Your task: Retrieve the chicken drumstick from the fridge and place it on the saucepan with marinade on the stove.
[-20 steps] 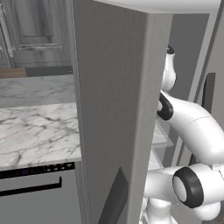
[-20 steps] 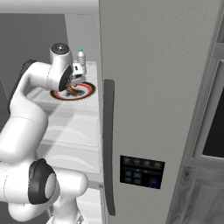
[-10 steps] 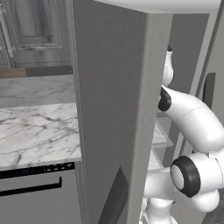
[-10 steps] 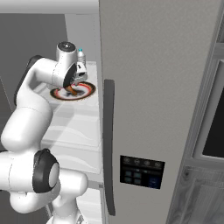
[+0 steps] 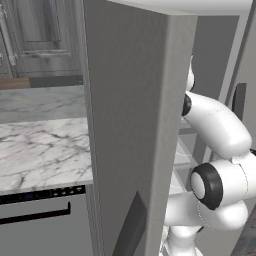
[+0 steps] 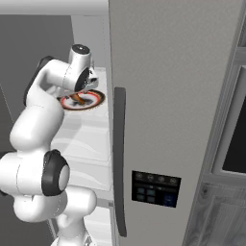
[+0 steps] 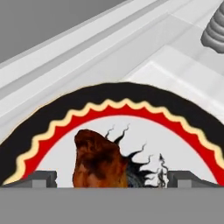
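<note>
Gripper (image 7: 107, 179) jaws stand spread as wide as they go and hold nothing; in the hand view the two dark finger tips (image 7: 37, 178) rise at the bottom, one at about 7 o'clock and one at about 5 o'clock, with the chicken drumstick (image 7: 98, 159) between them, nearer the 7 o'clock one. Whether either pad touches the meat I cannot tell. The drumstick lies on a round plate (image 7: 52, 127) with a black rim, a red zigzag band and a white middle marked with dark streaks. The plate sits on a white shelf (image 6: 89, 137) inside the fridge (image 6: 182, 96). At 2 o'clock in the hand view a grey ribbed object stands beyond the plate, too cropped to name.

From the right base view the white arm (image 6: 41, 120) reaches in past the closed right-hand door with its dark handle (image 6: 120, 158), the hand hanging over the plate (image 6: 96, 101) and the drumstick (image 6: 77, 98). From the left base view the open fridge door (image 5: 130, 125) hides the hand; a marble counter (image 5: 40, 145) lies at 9 o'clock.

By my reading the step in hand is the grasp itself: the fingers straddle the drumstick but have not shut. The next move calls for a small descent, if any is left, then closing squarely on the lumpy meat without scraping the plate. The saucepan and stove are a later leg.
</note>
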